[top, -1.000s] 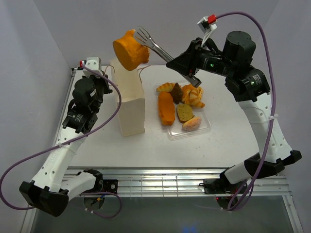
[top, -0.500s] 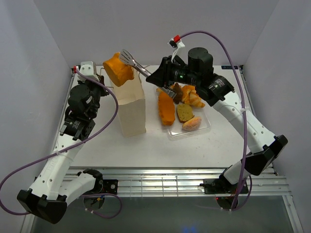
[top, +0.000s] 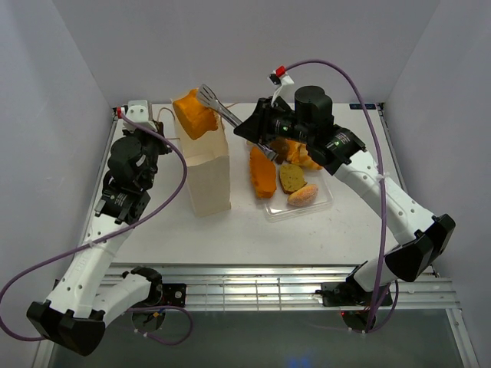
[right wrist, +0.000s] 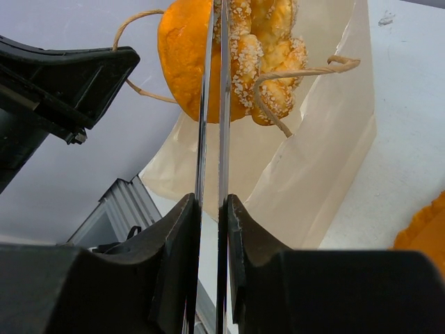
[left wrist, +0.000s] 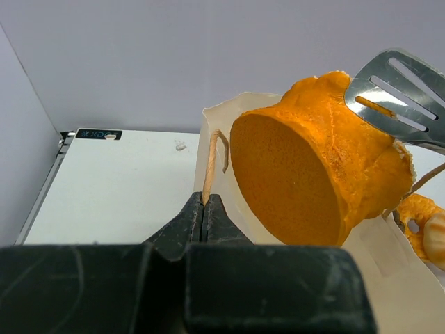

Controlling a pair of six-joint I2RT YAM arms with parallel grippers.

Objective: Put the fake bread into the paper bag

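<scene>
The pale tan paper bag point(top: 209, 172) stands upright at the left of the table. My left gripper point(top: 159, 125) is shut on the bag's string handle point(left wrist: 208, 163), as the left wrist view point(left wrist: 203, 205) shows. My right gripper point(top: 257, 130) is shut on metal tongs point(top: 221, 110). The tongs pinch an orange loaf point(top: 193, 115) right over the bag's open mouth. The loaf point(left wrist: 313, 167) fills the left wrist view beside the tongs' slotted blade point(left wrist: 400, 97). In the right wrist view, the tong arms point(right wrist: 211, 104) run from my jaws point(right wrist: 211, 209) to the loaf point(right wrist: 184, 49) above the bag point(right wrist: 320, 139).
A clear plastic tray point(top: 322, 201) lies right of the bag. It holds a long orange loaf point(top: 262, 172), a croissant point(top: 308, 156), a dark brown piece point(top: 291, 178) and a pinkish bun point(top: 304, 195). Grey walls enclose the table on three sides.
My right arm has swung down and left, bringing the tongs and orange loaf from high above the bag to its mouth. My left gripper has kept hold of the handle.
</scene>
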